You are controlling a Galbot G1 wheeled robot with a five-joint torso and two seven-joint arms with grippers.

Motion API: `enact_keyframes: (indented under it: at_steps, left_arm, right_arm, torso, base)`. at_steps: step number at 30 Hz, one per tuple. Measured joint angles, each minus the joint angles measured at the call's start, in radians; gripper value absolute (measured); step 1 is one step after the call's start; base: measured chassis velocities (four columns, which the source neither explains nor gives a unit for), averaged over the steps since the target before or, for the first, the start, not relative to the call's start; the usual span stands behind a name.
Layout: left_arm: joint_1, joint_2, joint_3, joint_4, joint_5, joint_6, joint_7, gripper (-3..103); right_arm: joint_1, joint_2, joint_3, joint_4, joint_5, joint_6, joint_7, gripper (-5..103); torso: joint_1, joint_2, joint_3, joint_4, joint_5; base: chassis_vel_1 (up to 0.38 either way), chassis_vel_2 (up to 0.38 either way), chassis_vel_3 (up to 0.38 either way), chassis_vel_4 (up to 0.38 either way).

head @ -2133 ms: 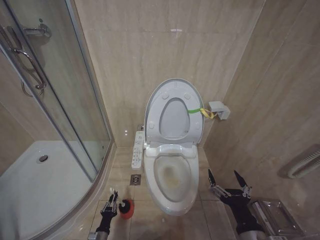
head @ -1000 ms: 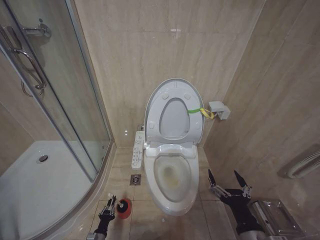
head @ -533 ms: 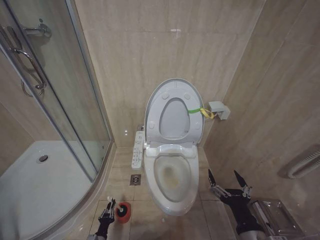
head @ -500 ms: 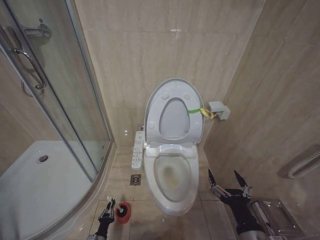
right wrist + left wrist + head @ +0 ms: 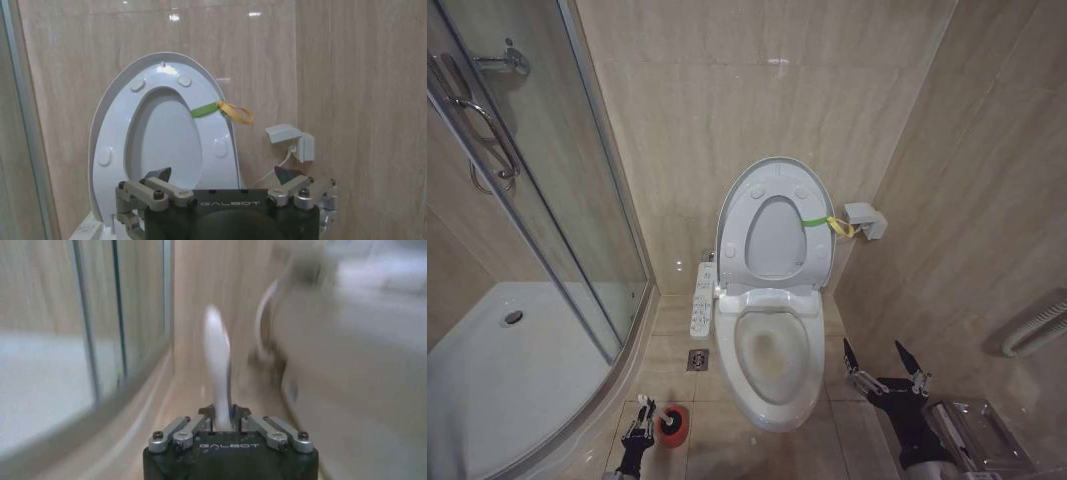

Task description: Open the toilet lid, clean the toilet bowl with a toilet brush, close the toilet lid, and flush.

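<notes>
- Your left gripper (image 5: 640,432) had sunk toward the floor since two seconds earlier, when it sat higher by the red holder (image 5: 673,424). Over the last half second it barely moved.
- Its fingers (image 5: 175,428) were clamped on the white handle of the brush (image 5: 217,352), which ran straight out beyond the tips; the bristle head sat in the holder just beside them.
- Judgement: the brush was still gripped but already lowered back into its holder, so scrubbing was over.
- The lid (image 5: 774,222) stood upright against the wall, so opening was done. The bowl (image 5: 773,352) lay open, well apart from the left fingers.
- Your right gripper (image 5: 885,368) waited beside the bowl, fingers spread and empty, unchanged.
- The shower's curved curb (image 5: 612,375) ran close beside the left fingers; the bowl's outer wall stood between brush and basin. Both looked likely to crowd your hand.
</notes>
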Motion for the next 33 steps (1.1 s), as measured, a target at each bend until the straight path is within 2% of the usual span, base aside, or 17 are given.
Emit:
enact_keyframes:
  at_steps: [1, 4, 5, 11, 12, 18, 19, 22, 24, 26, 27, 30, 33]
  left_arm:
    - [0.007, -0.003, 0.006, -0.008, 0.026, 0.002, -0.027, 15]
    - [0.010, -0.004, 0.007, -0.023, 0.046, 0.000, -0.040, 15]
    - [0.012, -0.005, 0.010, -0.032, 0.053, -0.002, -0.047, 35]
    - [0.016, -0.006, 0.013, -0.038, 0.057, -0.007, -0.050, 35]
    - [0.018, -0.006, 0.013, -0.042, 0.057, -0.007, -0.051, 62]
    - [0.049, -0.006, 0.013, -0.091, 0.056, -0.008, -0.066, 62]
    - [0.065, -0.006, 0.013, -0.113, 0.056, -0.008, -0.072, 89]
    - [0.097, -0.006, 0.013, -0.160, 0.057, -0.007, -0.085, 89]
    - [0.146, -0.009, 0.015, -0.223, 0.080, 0.006, -0.118, 89]
    - [0.150, -0.010, 0.015, -0.227, 0.082, 0.007, -0.121, 89]
    - [0.160, -0.011, 0.015, -0.237, 0.090, 0.010, -0.129, 100]
    - [0.197, -0.018, 0.009, -0.281, 0.116, 0.019, -0.153, 100]
    - [0.259, -0.033, -0.007, -0.365, 0.166, 0.036, -0.207, 100]
  right_arm:
    - [0.000, 0.000, 0.000, 0.000, 0.000, 0.000, 0.000, 100]
    - [0.000, 0.000, 0.000, 0.000, 0.000, 0.000, 0.000, 100]
    - [0.000, 0.000, 0.000, 0.000, 0.000, 0.000, 0.000, 100]
    - [0.000, 0.000, 0.000, 0.000, 0.000, 0.000, 0.000, 100]
    - [0.000, 0.000, 0.000, 0.000, 0.000, 0.000, 0.000, 100]
    - [0.000, 0.000, 0.000, 0.000, 0.000, 0.000, 0.000, 100]
    - [0.000, 0.000, 0.000, 0.000, 0.000, 0.000, 0.000, 100]
    - [0.000, 0.000, 0.000, 0.000, 0.000, 0.000, 0.000, 100]
    - [0.000, 0.000, 0.000, 0.000, 0.000, 0.000, 0.000, 100]
    - [0.000, 0.000, 0.000, 0.000, 0.000, 0.000, 0.000, 100]
    - [0.000, 0.000, 0.000, 0.000, 0.000, 0.000, 0.000, 100]
    - [0.000, 0.000, 0.000, 0.000, 0.000, 0.000, 0.000, 100]
    - [0.000, 0.000, 0.000, 0.000, 0.000, 0.000, 0.000, 100]
  torso:
    - [0.000, 0.000, 0.000, 0.0008, -0.0013]
    - [0.000, 0.000, 0.000, 0.0003, -0.0006]
    - [0.000, 0.000, 0.000, 0.0001, 0.0000]
    - [0.000, 0.000, 0.000, 0.0003, -0.0001]
    - [0.000, 0.000, 0.000, 0.0002, -0.0003]
    - [0.000, 0.000, 0.000, 0.0002, -0.0002]
    - [0.000, 0.000, 0.000, 0.0002, -0.0001]
    - [0.000, 0.000, 0.000, 0.0002, -0.0001]
    - [0.000, 0.000, 0.000, 0.0002, 0.0000]
    - [0.000, 0.000, 0.000, 0.0002, -0.0001]
    - [0.000, 0.000, 0.000, 0.0002, -0.0001]
    - [0.000, 0.000, 0.000, 0.0002, -0.0001]
    - [0.000, 0.000, 0.000, 0.0002, -0.0001]
  base:
    - [0.000, 0.000, 0.000, 0.000]
    - [0.000, 0.000, 0.000, 0.000]
    - [0.000, 0.000, 0.000, 0.000]
    - [0.000, 0.000, 0.000, 0.000]
    - [0.000, 0.000, 0.000, 0.000]
    - [0.000, 0.000, 0.000, 0.000]
    - [0.000, 0.000, 0.000, 0.000]
    - [0.000, 0.000, 0.000, 0.000]
    - [0.000, 0.000, 0.000, 0.000]
    - [0.000, 0.000, 0.000, 0.000]
    - [0.000, 0.000, 0.000, 0.000]
    - [0.000, 0.000, 0.000, 0.000]
    - [0.000, 0.000, 0.000, 0.000]
